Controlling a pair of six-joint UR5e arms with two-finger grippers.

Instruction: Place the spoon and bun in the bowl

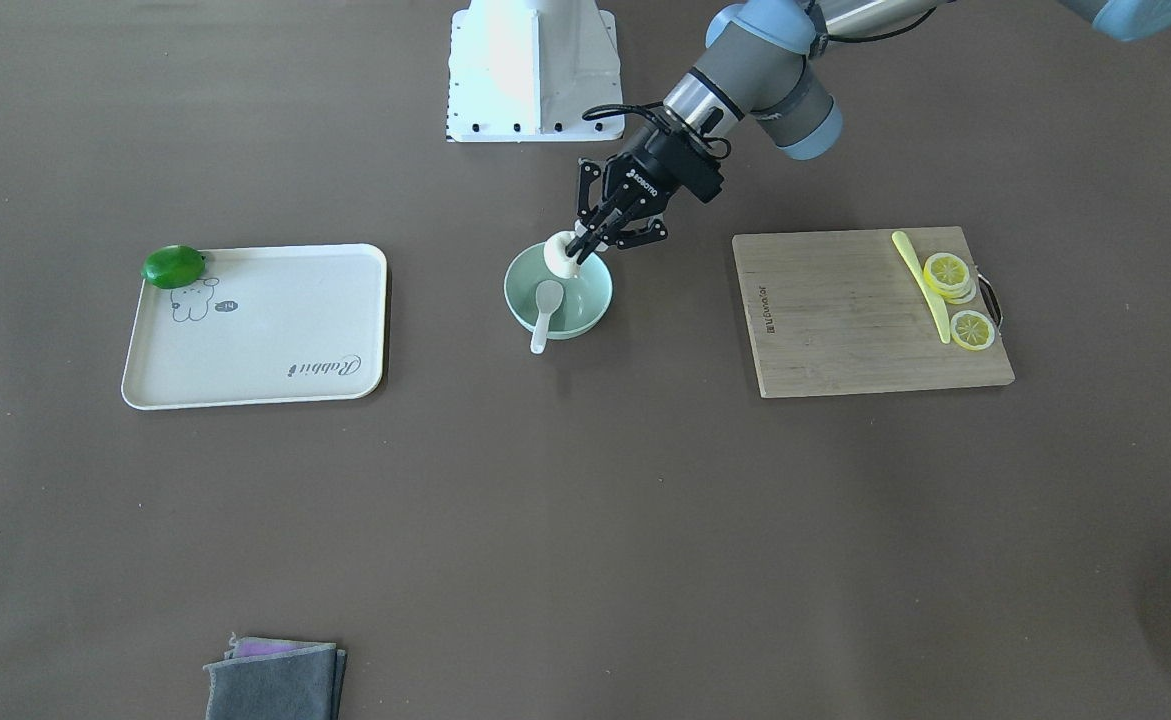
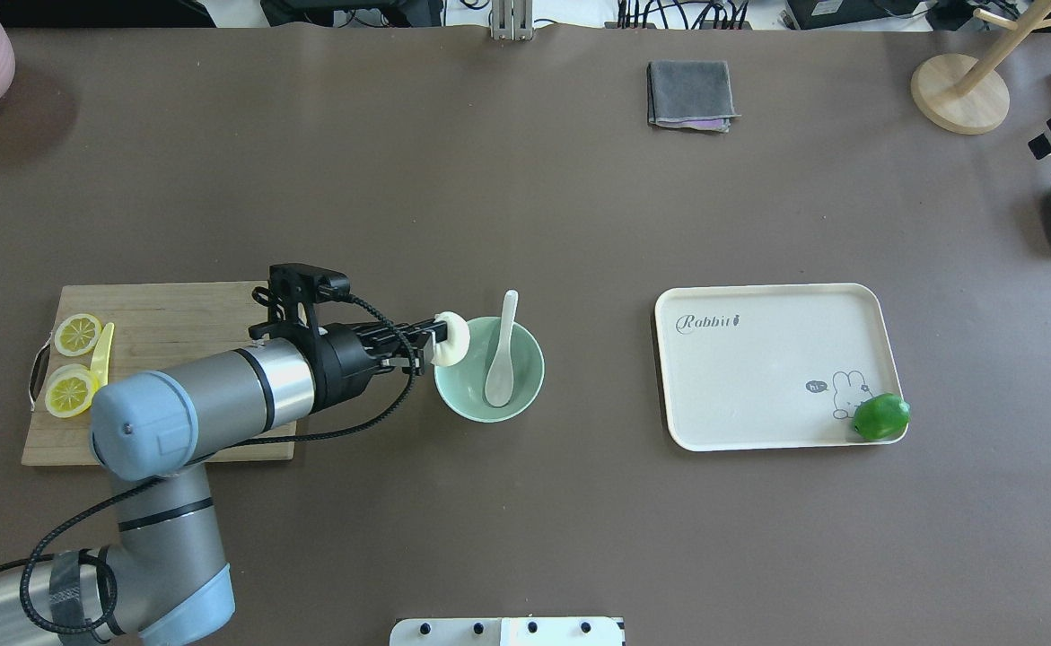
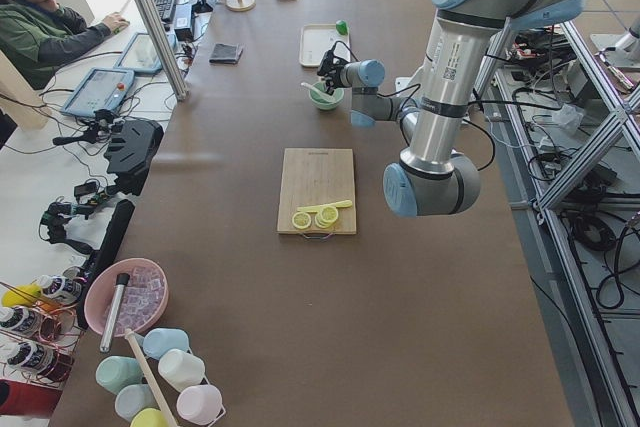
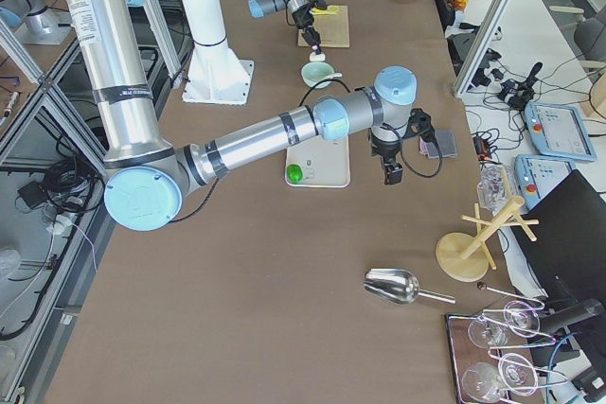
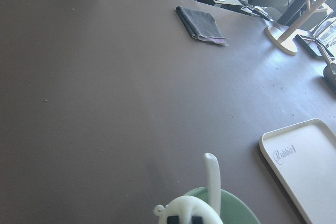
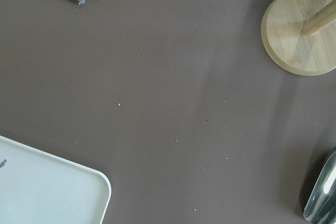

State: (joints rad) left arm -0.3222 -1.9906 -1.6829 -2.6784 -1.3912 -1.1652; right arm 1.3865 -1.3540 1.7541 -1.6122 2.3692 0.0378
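The pale mint-green bowl (image 2: 527,381) stands mid-table. The white spoon (image 2: 500,366) lies in it, scoop down, with its handle over the far rim. My left gripper (image 2: 436,339) is shut on the white bun (image 2: 455,338) and holds it just above the bowl's left rim. In the front-facing view the bun (image 1: 560,256) hangs over the bowl (image 1: 593,292) beside the spoon (image 1: 545,306). The left wrist view shows the bun (image 5: 185,209) and the spoon handle (image 5: 211,174). My right gripper (image 4: 390,175) shows best in the exterior right view, above the table beyond the tray. It is open.
A wooden cutting board (image 2: 184,314) with lemon slices (image 2: 72,392) and a yellow-green knife (image 2: 103,352) lies left of the bowl. A cream tray (image 2: 758,386) with a green lime (image 2: 880,417) lies to the right. A grey cloth (image 2: 688,94) and a wooden stand (image 2: 960,94) are at the far edge.
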